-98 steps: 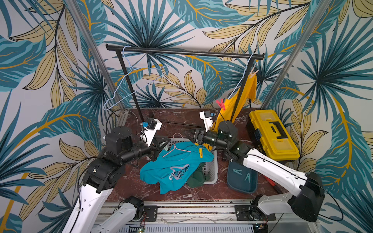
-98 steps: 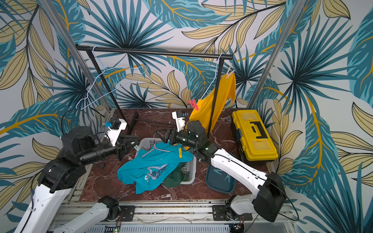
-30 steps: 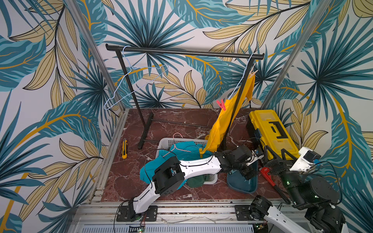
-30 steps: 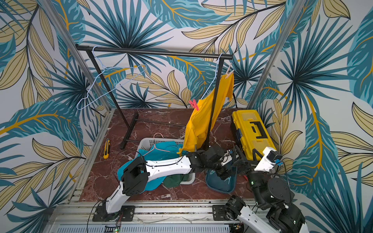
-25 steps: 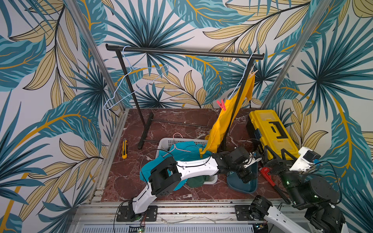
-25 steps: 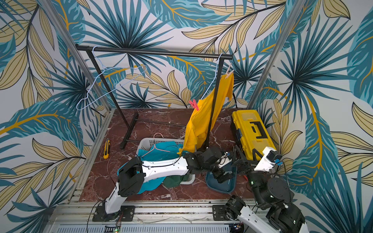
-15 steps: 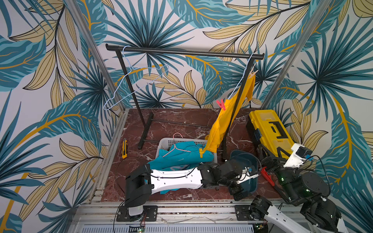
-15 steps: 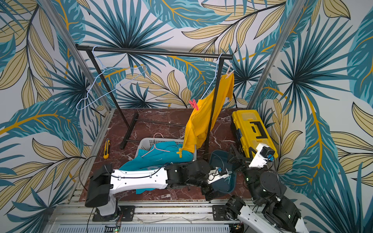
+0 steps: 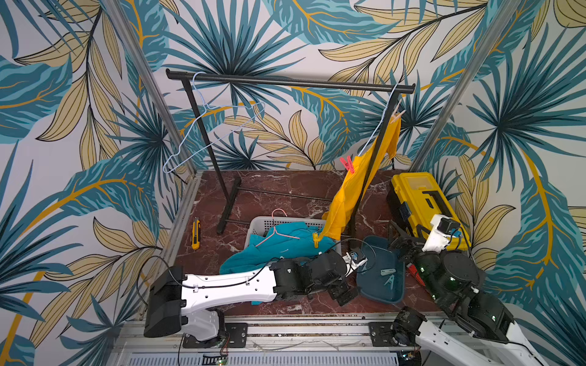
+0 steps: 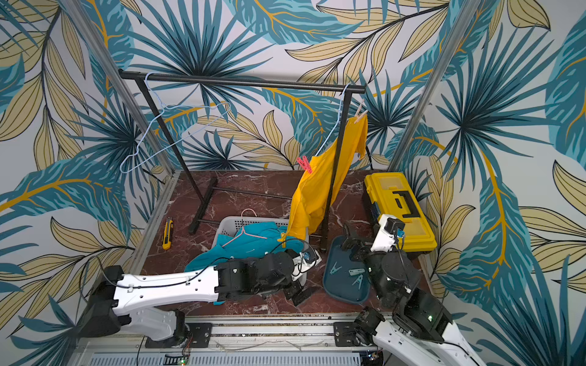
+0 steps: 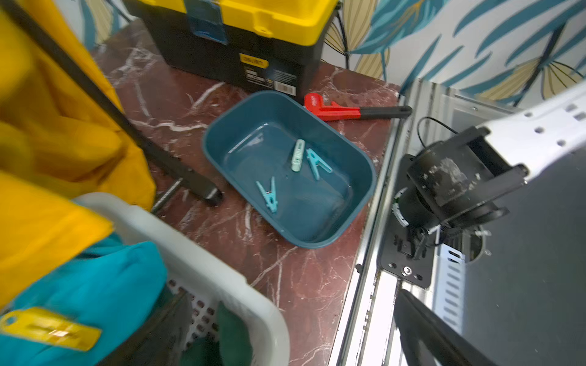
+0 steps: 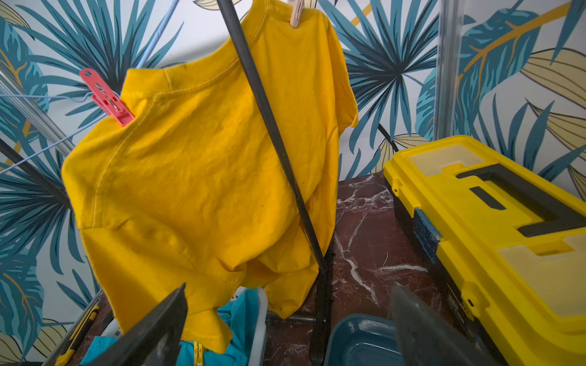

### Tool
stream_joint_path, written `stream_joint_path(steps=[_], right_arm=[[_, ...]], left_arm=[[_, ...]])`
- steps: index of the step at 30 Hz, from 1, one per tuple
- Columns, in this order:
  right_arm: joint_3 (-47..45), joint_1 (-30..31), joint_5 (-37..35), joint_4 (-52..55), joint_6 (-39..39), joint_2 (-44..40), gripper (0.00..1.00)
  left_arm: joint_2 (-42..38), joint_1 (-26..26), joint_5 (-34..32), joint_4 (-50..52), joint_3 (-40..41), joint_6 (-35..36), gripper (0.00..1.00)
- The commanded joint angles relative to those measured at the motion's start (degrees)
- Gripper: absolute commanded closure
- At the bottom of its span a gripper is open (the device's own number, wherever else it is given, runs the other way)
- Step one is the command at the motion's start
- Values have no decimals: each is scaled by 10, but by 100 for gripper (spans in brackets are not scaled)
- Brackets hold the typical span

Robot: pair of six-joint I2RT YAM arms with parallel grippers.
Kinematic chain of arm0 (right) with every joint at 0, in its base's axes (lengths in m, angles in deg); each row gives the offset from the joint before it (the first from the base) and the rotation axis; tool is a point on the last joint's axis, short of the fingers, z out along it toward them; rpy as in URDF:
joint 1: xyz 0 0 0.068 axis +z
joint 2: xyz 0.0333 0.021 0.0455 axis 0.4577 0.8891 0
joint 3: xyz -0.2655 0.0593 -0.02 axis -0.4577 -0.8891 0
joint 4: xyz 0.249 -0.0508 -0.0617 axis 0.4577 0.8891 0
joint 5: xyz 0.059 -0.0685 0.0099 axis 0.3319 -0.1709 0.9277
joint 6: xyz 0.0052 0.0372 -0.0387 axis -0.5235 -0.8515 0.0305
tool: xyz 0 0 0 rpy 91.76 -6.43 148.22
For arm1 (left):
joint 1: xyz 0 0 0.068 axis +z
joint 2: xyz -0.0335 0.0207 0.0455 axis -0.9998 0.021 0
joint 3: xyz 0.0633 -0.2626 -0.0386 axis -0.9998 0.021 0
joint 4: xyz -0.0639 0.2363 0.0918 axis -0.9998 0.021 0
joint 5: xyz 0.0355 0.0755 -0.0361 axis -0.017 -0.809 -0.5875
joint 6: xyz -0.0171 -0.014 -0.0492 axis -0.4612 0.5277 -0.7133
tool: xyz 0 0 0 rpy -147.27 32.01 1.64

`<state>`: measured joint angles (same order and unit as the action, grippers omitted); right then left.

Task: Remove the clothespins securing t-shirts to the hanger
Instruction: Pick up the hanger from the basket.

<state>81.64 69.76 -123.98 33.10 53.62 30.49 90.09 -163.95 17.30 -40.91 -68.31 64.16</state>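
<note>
A yellow t-shirt (image 9: 355,190) hangs from a blue hanger on the rack, pinned by a red-pink clothespin (image 12: 106,98) and a peach clothespin (image 12: 295,14). A turquoise t-shirt (image 9: 285,244) on a pink hanger lies in the white basket (image 9: 258,221), with a yellow clothespin (image 9: 315,240) on it. Dark green cloth (image 11: 231,329) lies under it. Three teal clothespins (image 11: 298,155) lie in the teal bin (image 9: 377,294). My left gripper (image 9: 344,293) is open and empty, well above the table between basket and bin. My right gripper (image 12: 290,332) is open and empty beside the bin, facing the yellow shirt.
A yellow toolbox (image 9: 425,202) stands at the right. A red pipe wrench (image 11: 336,109) lies between it and the bin. An empty blue hanger (image 9: 215,126) hangs at the rack's left end. A yellow utility knife (image 9: 196,234) lies left of the basket. The rack's upright (image 12: 269,126) crosses in front of the shirt.
My left arm has pulled back from over the teal bin and now lies along the table's front. The right arm has moved toward the bin. Both grippers are now open.
</note>
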Motion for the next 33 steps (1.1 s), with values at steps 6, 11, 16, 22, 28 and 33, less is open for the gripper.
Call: stream_joint_path(steps=[6, 11, 16, 22, 28, 33], right_arm=[[-6, 2, 41, -69, -22, 66, 0], [-6, 2, 60, -79, -43, 93, 1], [-4, 2, 66, -69, -54, 103, 1], [-10, 2, 64, -60, -68, 90, 0], [-14, 2, 64, -49, -73, 83, 1], [-15, 3, 67, -49, -76, 85, 1]], left_arm=[[-111, 89, -150, 102, 9, -99, 0], [-194, 166, -171, 102, 35, -127, 0], [-226, 269, -137, 148, 13, -199, 0], [-166, 366, -63, 238, -48, -214, 0], [-107, 487, 85, 228, -40, -266, 1], [-37, 503, 140, 221, -70, -258, 0]])
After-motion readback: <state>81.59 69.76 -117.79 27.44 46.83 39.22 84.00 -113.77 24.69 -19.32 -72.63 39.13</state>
